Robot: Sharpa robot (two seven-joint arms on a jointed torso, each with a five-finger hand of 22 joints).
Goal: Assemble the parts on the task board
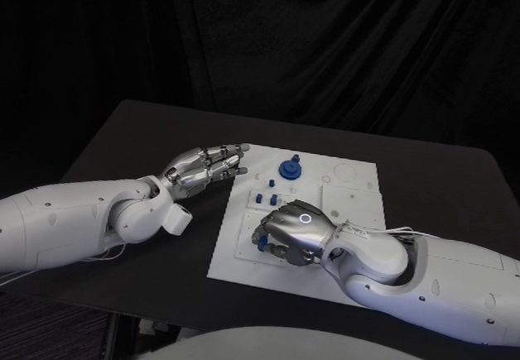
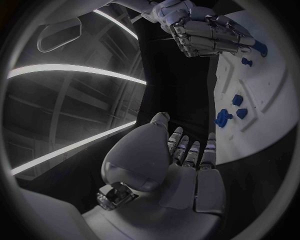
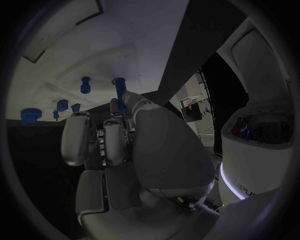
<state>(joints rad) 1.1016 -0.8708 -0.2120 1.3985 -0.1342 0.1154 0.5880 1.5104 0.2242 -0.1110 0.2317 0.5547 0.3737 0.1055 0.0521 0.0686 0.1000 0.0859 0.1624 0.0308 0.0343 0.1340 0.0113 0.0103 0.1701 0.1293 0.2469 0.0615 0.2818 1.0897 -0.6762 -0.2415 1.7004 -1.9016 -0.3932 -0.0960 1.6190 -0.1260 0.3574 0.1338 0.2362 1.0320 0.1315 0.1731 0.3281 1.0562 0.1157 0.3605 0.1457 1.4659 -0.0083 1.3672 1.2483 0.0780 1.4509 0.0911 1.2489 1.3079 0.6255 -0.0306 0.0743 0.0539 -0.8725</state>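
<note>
The right hand (image 1: 292,230) sits low on the near part of the white task board (image 1: 353,193), with its fingers curled in. A small blue part (image 3: 119,86) pokes out past its fingertips, and the hand seems to be pinching it, though I cannot tell for sure. Just beyond this hand, more little blue parts (image 1: 263,199) stand on the board. Farther off from it, near the back edge, a bigger round blue part (image 1: 291,168) lies flat and low. The left hand (image 1: 204,169) hangs beside the board's edge, across from the right hand, with its fingers held out straight and close together. It holds nothing. The blue parts look small, hard and light, like plastic pegs. They may be smooth and slippery, so they could pop out of a loose hold. I think it is best to take one by its thin stem, with two fingertips, and keep it upright. The board looks stiff and flat.
</note>
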